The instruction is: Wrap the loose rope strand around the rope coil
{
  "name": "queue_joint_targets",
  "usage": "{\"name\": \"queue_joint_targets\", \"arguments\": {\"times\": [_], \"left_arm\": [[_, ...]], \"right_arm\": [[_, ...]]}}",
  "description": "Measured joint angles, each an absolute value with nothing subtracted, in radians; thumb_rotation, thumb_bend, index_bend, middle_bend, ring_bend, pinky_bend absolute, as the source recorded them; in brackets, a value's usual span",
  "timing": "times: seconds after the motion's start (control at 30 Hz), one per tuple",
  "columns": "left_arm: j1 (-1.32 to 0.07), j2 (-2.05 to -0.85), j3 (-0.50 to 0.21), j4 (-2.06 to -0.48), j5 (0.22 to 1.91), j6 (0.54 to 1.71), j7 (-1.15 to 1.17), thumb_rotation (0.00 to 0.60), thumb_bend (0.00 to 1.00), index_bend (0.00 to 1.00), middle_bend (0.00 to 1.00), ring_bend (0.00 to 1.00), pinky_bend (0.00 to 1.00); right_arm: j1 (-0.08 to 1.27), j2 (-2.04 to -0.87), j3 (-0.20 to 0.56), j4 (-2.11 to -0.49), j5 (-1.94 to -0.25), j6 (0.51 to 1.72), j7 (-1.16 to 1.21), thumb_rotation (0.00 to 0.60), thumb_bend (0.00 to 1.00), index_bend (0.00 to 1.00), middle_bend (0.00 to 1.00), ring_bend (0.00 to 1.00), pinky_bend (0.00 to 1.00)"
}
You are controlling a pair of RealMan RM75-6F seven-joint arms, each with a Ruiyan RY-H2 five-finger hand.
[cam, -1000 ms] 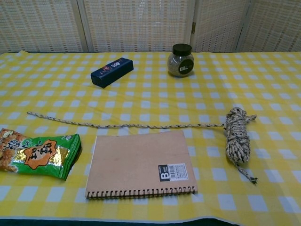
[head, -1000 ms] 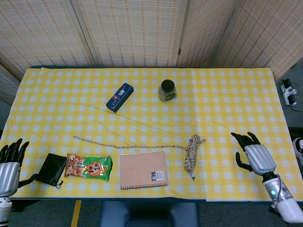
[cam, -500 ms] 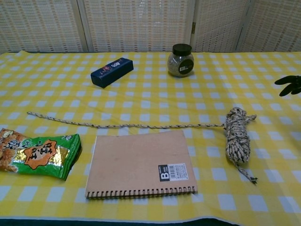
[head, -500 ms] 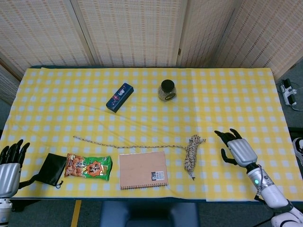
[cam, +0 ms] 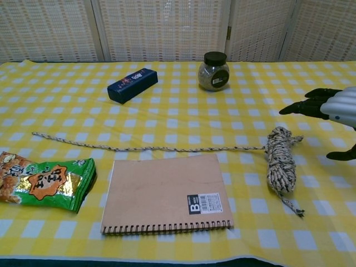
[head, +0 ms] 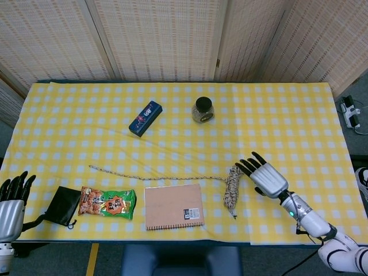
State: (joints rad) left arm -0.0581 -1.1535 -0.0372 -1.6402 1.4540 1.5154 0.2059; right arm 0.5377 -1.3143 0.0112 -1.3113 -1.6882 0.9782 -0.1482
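Head view: coil (head: 231, 188) on surface, near right front; strand (head: 155, 175) lies straight leftward, unwrapped. Right hand (head: 265, 177) just beside coil, fingers spread, holding nothing. Left hand (head: 11, 201) at surface's edge, fingers apart, idle. Wrapping not begun.

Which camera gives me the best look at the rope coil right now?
The chest view: the rope coil looks larger, its windings clear, with the right hand just beyond it. The head view shows it small, from above.
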Motion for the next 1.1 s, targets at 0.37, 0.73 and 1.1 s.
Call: {"name": "queue_joint_targets", "arguments": {"times": [0.37,0.73,1.1], "left_arm": [[-0.045,-1.148,-0.035,-1.64,1.437,1.513,0.198,0.6,0.13,0.0,0.0,0.0,0.0],[-0.045,-1.148,-0.036,-1.641,1.43,1.504,0.196,0.6,0.13,0.0,0.0,0.0,0.0],[-0.046,-1.15,-0.035,-1.639,1.423,1.493,0.195,0.6,0.13,0.0,0.0,0.0,0.0]], "right_arm": [[0.621,-1.394,-0.027,-1.198,-1.78,0.995,-0.12,0.6,0.29,0.26,0.23,0.24,0.01],[0.65,-1.447,-0.051,-1.129,-1.8,1.019,-0.09,0.6,0.29,0.34,0.29,0.29,0.08],[0.666,-1.482,-0.071,-1.08,-1.797,1.036,-0.058,0.6,0.29,0.38,0.33,0.34,0.15]]}}
